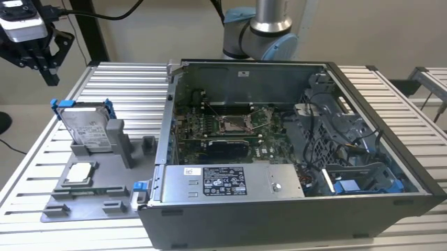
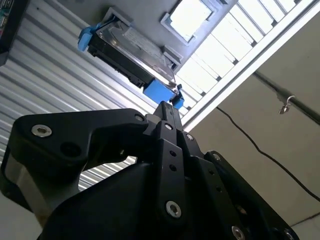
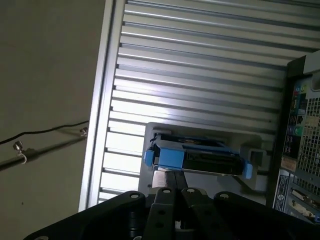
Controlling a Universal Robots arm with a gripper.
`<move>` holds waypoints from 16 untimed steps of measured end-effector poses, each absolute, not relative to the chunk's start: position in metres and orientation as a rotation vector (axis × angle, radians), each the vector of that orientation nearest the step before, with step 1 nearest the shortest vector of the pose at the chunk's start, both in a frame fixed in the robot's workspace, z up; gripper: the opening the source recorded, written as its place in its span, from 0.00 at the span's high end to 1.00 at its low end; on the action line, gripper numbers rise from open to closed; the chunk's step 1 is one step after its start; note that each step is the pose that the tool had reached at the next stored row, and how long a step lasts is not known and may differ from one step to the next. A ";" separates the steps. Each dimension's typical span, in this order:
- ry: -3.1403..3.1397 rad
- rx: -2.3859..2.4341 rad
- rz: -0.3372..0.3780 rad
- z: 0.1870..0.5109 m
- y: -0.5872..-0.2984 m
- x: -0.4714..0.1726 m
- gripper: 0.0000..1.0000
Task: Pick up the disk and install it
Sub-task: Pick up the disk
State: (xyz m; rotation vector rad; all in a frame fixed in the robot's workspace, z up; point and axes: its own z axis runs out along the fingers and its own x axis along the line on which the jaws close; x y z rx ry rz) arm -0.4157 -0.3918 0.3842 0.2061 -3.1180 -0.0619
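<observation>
The disk (image 1: pixel 87 125) stands on edge in a slot of the grey fixture (image 1: pixel 94 191) on the exterior view's left. It is silver-grey with a white label and a blue bracket around it. My gripper (image 1: pixel 52 78) hangs high above the table's far left corner, behind the disk and apart from it. Its fingers are shut with nothing between them. In both wrist views the disk (image 2: pixel 132 47) (image 3: pixel 195 157) lies beyond the fingertips of the gripper (image 2: pixel 167 107) (image 3: pixel 175 175), with a gap between them.
An open computer case (image 1: pixel 293 214) takes up the middle and right of the slatted table (image 1: pixel 125 78). Inside are a motherboard (image 1: pixel 231 125), a silver box with a black label (image 1: pixel 231 180) and a blue-trimmed bay (image 1: pixel 363 185). A small square chip (image 1: pixel 79 172) lies on the fixture.
</observation>
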 end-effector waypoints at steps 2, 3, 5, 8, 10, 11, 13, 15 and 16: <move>-3.118 0.206 -0.062 0.384 -0.392 -0.416 1.00; -3.118 0.207 -0.062 0.384 -0.392 -0.416 1.00; -3.117 0.216 -0.061 0.384 -0.392 -0.416 1.00; -3.111 0.280 -0.056 0.384 -0.392 -0.416 1.00; -3.106 0.327 -0.053 0.384 -0.392 -0.416 1.00; -3.104 0.350 -0.053 0.384 -0.392 -0.416 1.00; -3.098 0.398 -0.052 0.384 -0.392 -0.416 1.00; -3.090 0.448 -0.051 0.384 -0.392 -0.416 1.00; -3.085 0.477 -0.051 0.384 -0.392 -0.416 1.00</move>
